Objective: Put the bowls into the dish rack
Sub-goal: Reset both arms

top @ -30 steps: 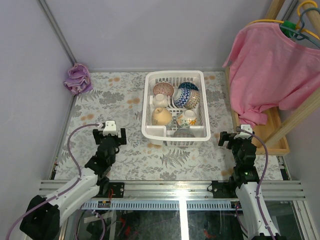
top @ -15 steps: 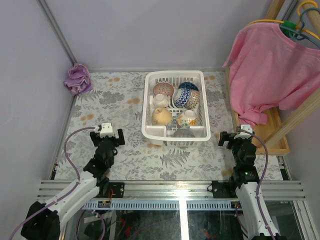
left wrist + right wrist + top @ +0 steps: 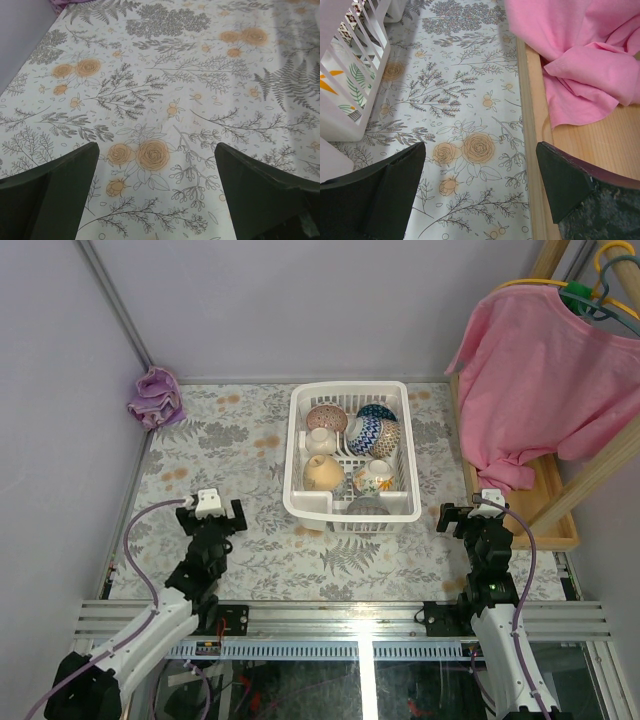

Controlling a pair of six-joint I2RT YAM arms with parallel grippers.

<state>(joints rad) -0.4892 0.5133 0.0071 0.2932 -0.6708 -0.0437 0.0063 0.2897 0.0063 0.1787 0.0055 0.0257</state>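
While both arms are kept low near the front edge of the floral-printed table covering (image 3: 260,545), the white plastic slotted dish rack (image 3: 296,455) is seen standing at the middle of the table, towards its far side. Inside it about eight bowls are held. A pink-red patterned ceramic bowl (image 3: 326,418) and a blue-white netted ceramic bowl (image 3: 376,430) are propped in the far half. A small whitish bowl (image 3: 320,441) is set just in front of the pink-red one. A tan-yellow round bowl (image 3: 323,473) and a whitish bowl with orange and green markings (image 3: 375,477) are placed in the near half. A dark grey bowl (image 3: 368,506) is tucked against the near wall.

The left gripper (image 3: 212,512) is held over bare cloth, to the left of the rack and apart from it. Its jaws are spread wide, with nothing between them, as is confirmed at the wrist (image 3: 156,147).

The right gripper (image 3: 470,518) is likewise spread and empty (image 3: 481,146). It is positioned between the rack's slatted wall (image 3: 365,60) and a light wooden tray (image 3: 580,150), over which a pink garment (image 3: 570,50) is draped.

A crumpled purple cloth (image 3: 155,395) is left in the far left corner.
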